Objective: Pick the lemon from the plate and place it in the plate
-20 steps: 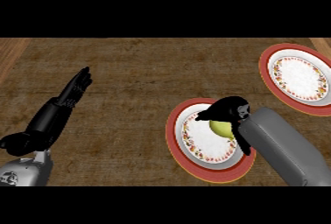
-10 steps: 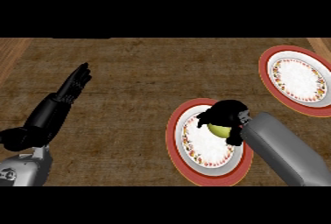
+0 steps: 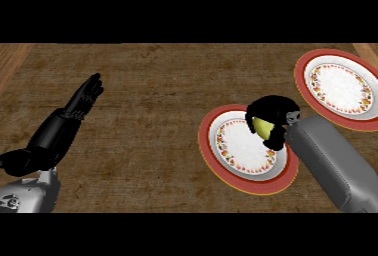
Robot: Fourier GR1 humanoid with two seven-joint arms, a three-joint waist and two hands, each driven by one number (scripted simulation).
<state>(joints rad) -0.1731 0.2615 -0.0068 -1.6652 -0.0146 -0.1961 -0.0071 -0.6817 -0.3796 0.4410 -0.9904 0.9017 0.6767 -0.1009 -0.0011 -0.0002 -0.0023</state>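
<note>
— While the left hand (image 3: 83,100) stays at the view's left, fingers straight and resting, what is different on the right?
— The right hand (image 3: 272,111) is a little farther up and to the right than a second ago. Its fingers are curled round the lemon (image 3: 261,129), which shows as a yellow-green patch beneath them.
— Where is the lemon now?
— At the upper right edge of the near plate (image 3: 204,145), farther from its middle than before. It looks lifted, though I cannot tell for sure.
— What does that mean for the job?
— I judge the pick done and the carry begun. The far plate (image 3: 303,77) lies just up and to the right on the counter (image 3: 148,75). The lemon is not yet over it, so the rest of the carry and the release remain.
</note>
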